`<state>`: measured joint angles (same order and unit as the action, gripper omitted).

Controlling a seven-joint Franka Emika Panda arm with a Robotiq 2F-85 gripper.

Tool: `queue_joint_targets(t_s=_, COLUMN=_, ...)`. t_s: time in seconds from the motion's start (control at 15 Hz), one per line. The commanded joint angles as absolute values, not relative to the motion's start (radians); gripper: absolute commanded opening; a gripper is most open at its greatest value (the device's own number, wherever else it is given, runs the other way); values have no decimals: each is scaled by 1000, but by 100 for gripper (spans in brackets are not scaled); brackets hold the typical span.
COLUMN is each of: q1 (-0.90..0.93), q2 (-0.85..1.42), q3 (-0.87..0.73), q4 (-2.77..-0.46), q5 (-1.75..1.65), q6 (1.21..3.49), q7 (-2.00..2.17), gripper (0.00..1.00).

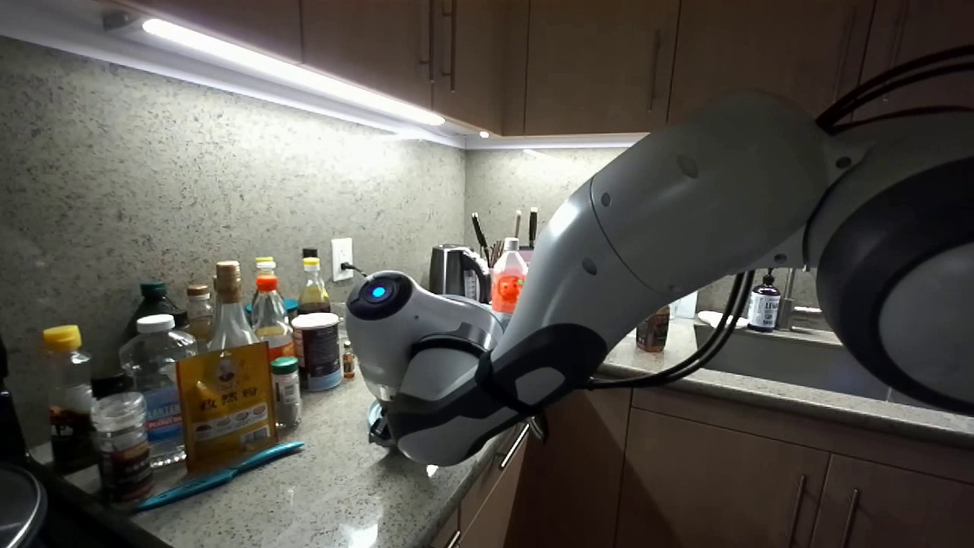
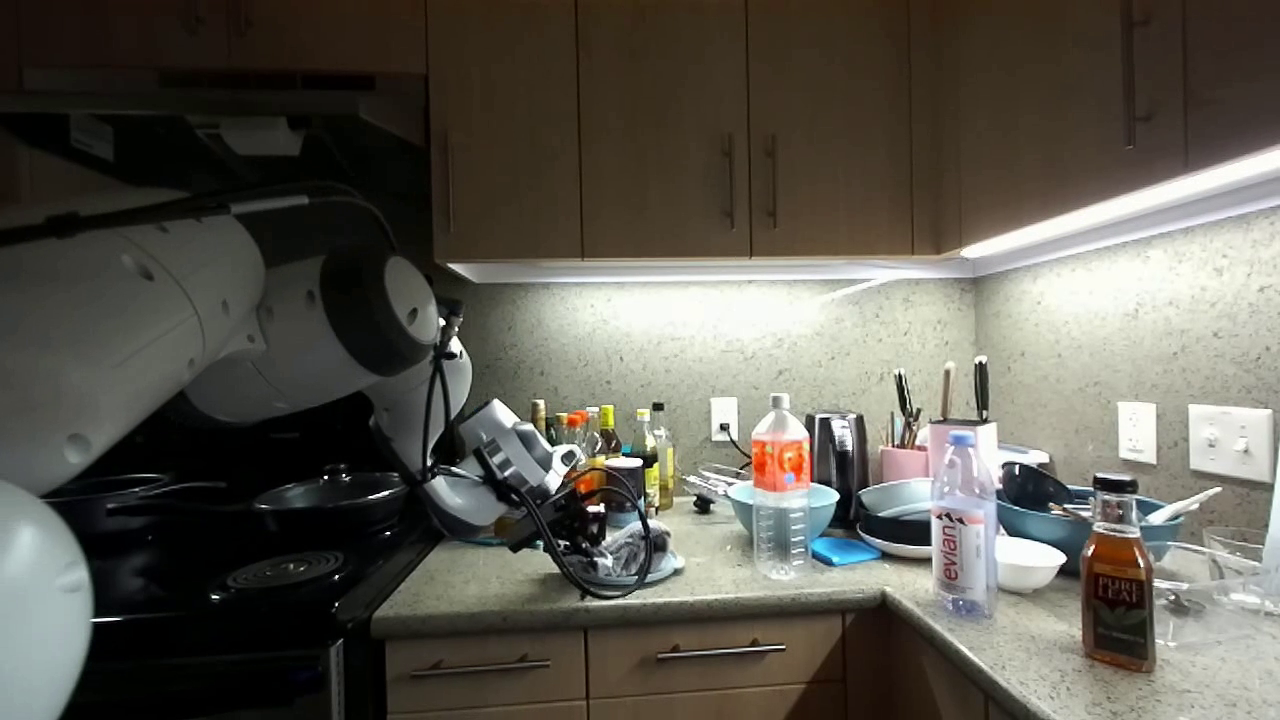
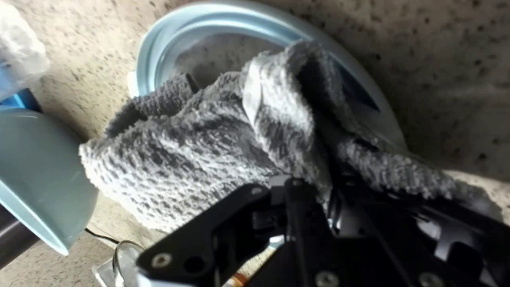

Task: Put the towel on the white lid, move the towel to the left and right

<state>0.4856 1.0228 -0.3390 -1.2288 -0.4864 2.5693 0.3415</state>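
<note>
The grey towel lies bunched over a round lid with a pale blue-white rim and a see-through middle. The towel covers much of the lid and hangs past its rim on one side. The towel and the lid's rim also show in an exterior view, near the counter's front edge. My gripper is shut on a fold of the towel, which runs between the dark fingers. The fingertips are partly hidden by cloth. In an exterior view the arm hides the towel, and only part of the gripper shows.
A light blue bowl and a tall bottle with a red label stand beside the lid. Condiment bottles line the wall. A blue utensil lies on the counter. The stove adjoins the counter.
</note>
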Motion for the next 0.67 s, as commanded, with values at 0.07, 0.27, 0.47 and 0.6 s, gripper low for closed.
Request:
queue_joint_targets(t_s=0.07, q1=419, q2=989, q3=-207, q4=-1261, q5=-460, q6=2554, q7=215, gripper=3)
queue_joint_targets(t_s=0.27, q1=347, q2=970, q3=-96, q4=-1269, q5=-406, q6=2600, q7=119, gripper=3)
queue_joint_targets(t_s=0.47, q1=269, q2=966, q3=21, q4=-1274, q5=-327, q6=2628, q7=-2, gripper=3)
queue_joint_targets(t_s=0.6, q1=214, q2=973, q3=102, q4=-1271, q5=-263, q6=2649, q7=-88, gripper=3)
